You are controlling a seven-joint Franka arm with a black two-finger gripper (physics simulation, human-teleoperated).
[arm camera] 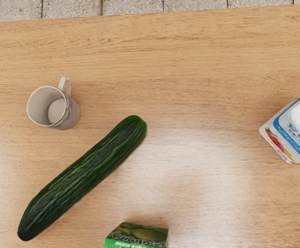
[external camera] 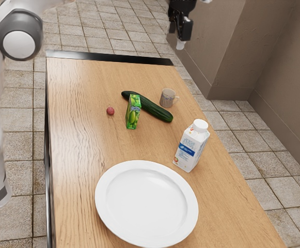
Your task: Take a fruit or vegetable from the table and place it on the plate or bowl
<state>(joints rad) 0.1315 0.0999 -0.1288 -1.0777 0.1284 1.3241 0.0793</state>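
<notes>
We are at the approach step, with nothing grasped yet. Our claw hangs high above the far end of the tabletop, and we cannot tell whether it stands wide or narrow.

The likeliest target, the cucumber, lies flat near the tabletop's middle, running in the exterior view from 10 o'clock to 4 o'clock. The wrist view looks straight down on the cucumber. A green juice carton stands just beside it at 8 o'clock; we cannot tell if they touch. A mug sits near it at 2 o'clock, and a small red fruit lies at 9 o'clock of the carton.

The empty white plate waits at 6 o'clock of the cucumber, with a milk carton at the plate's 2 o'clock.

Next, we judge, the claw must come down over the cucumber's middle. It should be turned across the narrow width and kept clear of the juice carton and mug.
</notes>
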